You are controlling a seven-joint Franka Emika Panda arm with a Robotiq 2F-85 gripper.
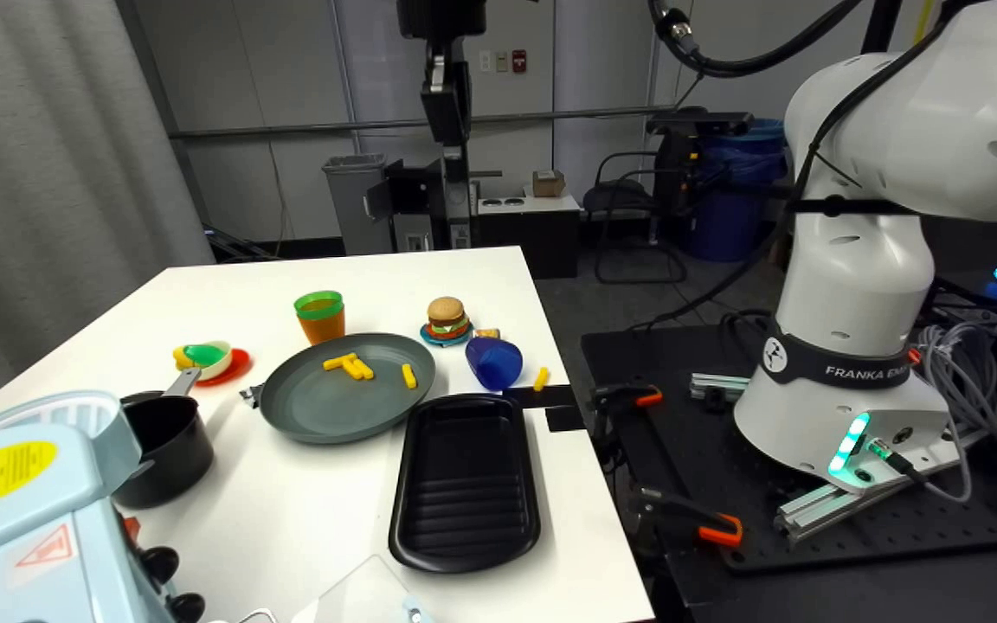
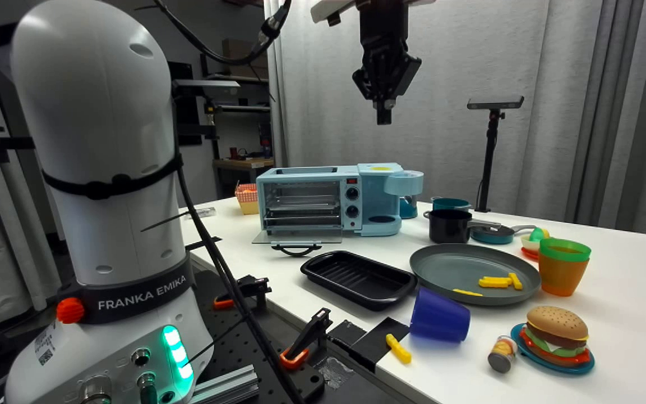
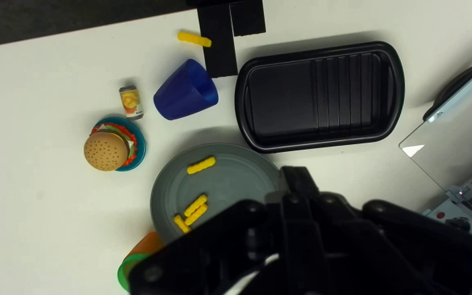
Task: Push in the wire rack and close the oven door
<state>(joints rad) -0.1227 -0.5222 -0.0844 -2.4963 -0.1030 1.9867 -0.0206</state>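
The light blue toaster oven (image 2: pixel 309 174) stands on the table in both exterior views, cut off at the lower left in one of them. Its glass door (image 2: pixel 298 238) is open and folded down flat, with a black handle (image 2: pixel 296 251) at its outer edge. The door also shows at the right of the wrist view (image 3: pixel 453 123). A wire rack (image 2: pixel 300 215) is inside the oven; how far it sticks out is hard to tell. My gripper (image 2: pixel 383 116) is shut and empty, high above the table. Its closed fingertips (image 3: pixel 297 176) show in the wrist view.
A black baking pan (image 2: pixel 362 280) lies in front of the door. A grey plate (image 2: pixel 441 269) with several yellow fries is beside it. A blue cup (image 2: pixel 441 314), toy burger (image 2: pixel 557 331), orange-green cups (image 2: pixel 564 269) and black pot (image 2: pixel 449 227) stand around. A coffee maker part (image 2: pixel 404 182) adjoins the oven.
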